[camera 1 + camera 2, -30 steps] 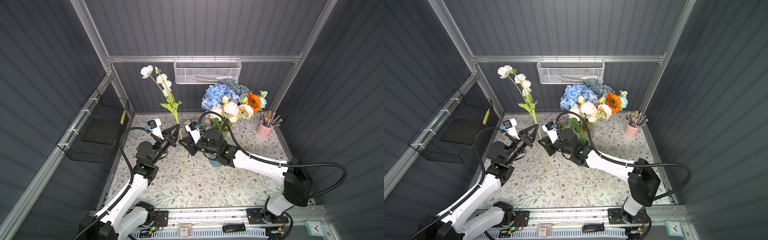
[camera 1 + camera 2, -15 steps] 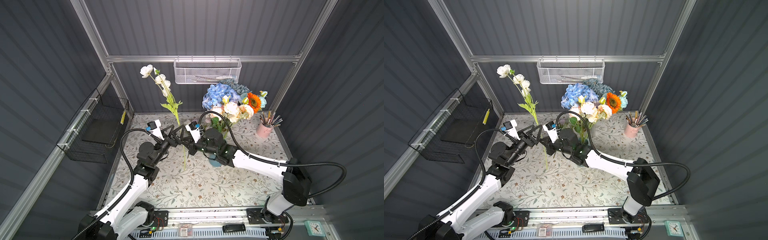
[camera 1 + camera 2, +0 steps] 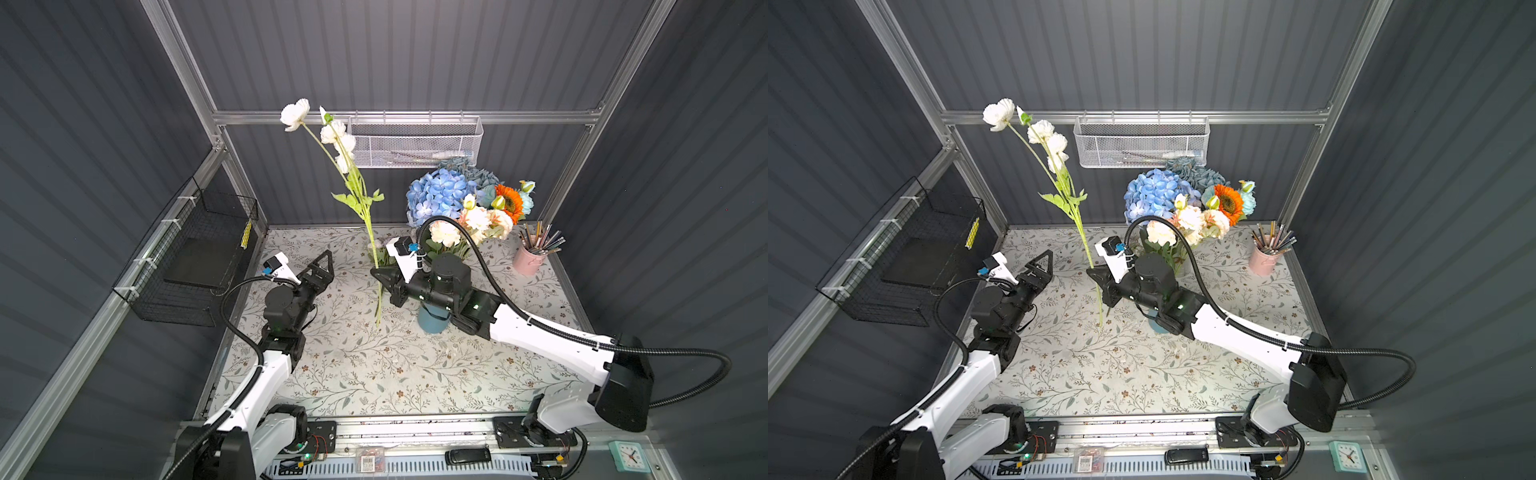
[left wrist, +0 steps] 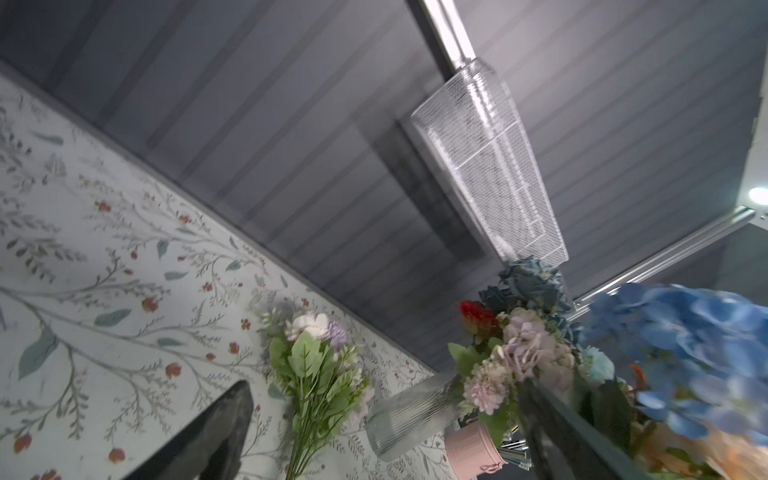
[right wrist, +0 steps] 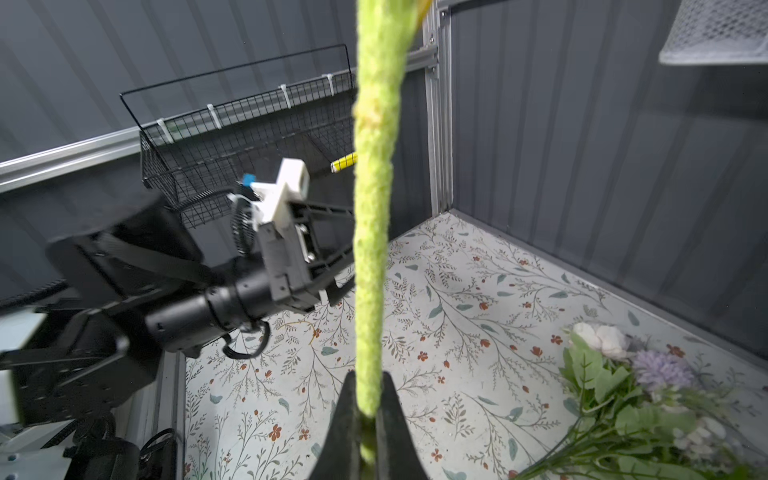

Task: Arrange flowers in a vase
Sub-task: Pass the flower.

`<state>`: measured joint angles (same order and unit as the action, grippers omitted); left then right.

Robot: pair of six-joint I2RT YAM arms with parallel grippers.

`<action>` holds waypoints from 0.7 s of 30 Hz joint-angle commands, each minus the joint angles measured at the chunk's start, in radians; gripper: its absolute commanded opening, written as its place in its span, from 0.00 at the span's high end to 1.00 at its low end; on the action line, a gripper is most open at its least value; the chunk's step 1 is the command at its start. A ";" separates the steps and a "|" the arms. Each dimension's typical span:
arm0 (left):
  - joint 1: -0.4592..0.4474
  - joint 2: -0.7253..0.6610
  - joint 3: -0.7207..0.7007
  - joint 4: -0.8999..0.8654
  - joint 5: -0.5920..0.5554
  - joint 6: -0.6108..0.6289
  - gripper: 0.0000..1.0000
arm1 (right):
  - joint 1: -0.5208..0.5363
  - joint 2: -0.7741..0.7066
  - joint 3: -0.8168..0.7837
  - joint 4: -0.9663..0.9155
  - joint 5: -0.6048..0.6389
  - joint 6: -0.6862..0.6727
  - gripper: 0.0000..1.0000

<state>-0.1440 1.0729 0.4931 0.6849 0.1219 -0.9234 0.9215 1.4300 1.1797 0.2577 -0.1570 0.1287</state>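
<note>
A tall white flower stalk (image 3: 369, 230) (image 3: 1082, 239) stands nearly upright over the table, its blooms (image 3: 295, 114) high near the back rail. My right gripper (image 3: 376, 275) (image 3: 1094, 275) (image 5: 368, 415) is shut on its green stem (image 5: 374, 208). The left gripper (image 3: 326, 272) (image 3: 1045, 272) (image 4: 384, 388) is open and holds nothing, a hand's width left of the stem. A teal vase (image 4: 411, 411) holds the flowers (image 3: 465, 203) (image 3: 1183, 203): blue hydrangea, an orange sunflower, cream blooms. A lilac and white bunch (image 4: 311, 374) (image 5: 623, 395) lies on the table beside the vase.
A pink pen cup (image 3: 528, 259) (image 3: 1264, 262) stands at the back right. The teal vase (image 3: 432, 322) sits under my right arm. A white mesh basket (image 3: 415, 141) hangs on the back wall and a black wire basket (image 3: 199, 257) on the left wall.
My left gripper has opened, let go of the stem and drawn back to the left. The right gripper now holds the stalk alone, a little higher and further right.
</note>
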 commanded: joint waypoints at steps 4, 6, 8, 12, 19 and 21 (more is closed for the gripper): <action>0.002 0.149 0.000 0.193 0.122 -0.087 0.00 | -0.003 -0.094 -0.011 -0.029 -0.042 -0.077 1.00; 0.000 0.178 0.015 0.199 0.150 -0.086 0.00 | -0.003 -0.122 -0.015 -0.039 -0.038 -0.093 1.00; -0.009 0.194 0.022 0.199 0.165 -0.076 0.00 | -0.003 -0.150 -0.023 -0.048 -0.033 -0.116 1.00; -0.088 0.203 0.060 0.126 0.154 0.011 0.00 | -0.003 -0.212 -0.042 -0.097 0.003 -0.185 1.00; -0.268 0.249 0.131 0.044 0.108 0.132 0.00 | -0.006 -0.340 -0.094 -0.219 0.220 -0.291 1.00; -0.292 0.280 0.157 0.047 0.122 0.136 0.00 | -0.007 -0.382 -0.118 -0.230 0.282 -0.320 1.00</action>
<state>-0.4187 1.3178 0.6075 0.7551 0.2375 -0.8459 0.9211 1.1023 1.0847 0.0734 -0.0074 -0.1184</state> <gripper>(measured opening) 0.996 0.062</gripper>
